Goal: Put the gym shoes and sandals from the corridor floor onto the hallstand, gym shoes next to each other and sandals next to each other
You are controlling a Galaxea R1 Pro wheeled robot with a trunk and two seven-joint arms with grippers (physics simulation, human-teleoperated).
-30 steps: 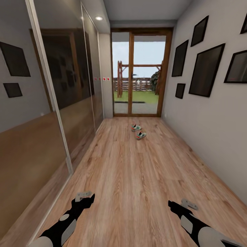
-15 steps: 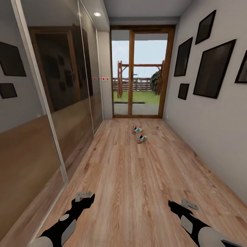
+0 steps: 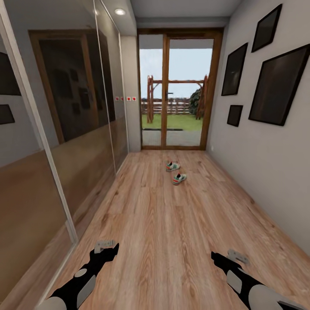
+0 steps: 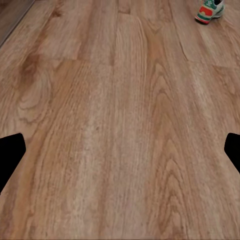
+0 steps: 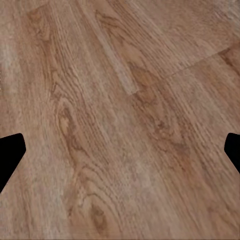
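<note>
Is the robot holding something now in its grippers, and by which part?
Nothing is held. The left gripper and right gripper are open over bare corridor floor; both gym shoes lie far ahead.

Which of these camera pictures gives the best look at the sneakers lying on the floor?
The head view: both gym shoes lie on the corridor floor far ahead, near the glass door. The left wrist view catches one shoe, cut by the frame's edge. The right wrist view looks onto floor planks.

Corridor surfaces: wood, glass, painted wall.
Corridor floor: grained wood planks, low sheen. Mirrored wardrobe doors: glossy, reflective. Glazed door: wooden frame. Right wall: matt, smooth.
</note>
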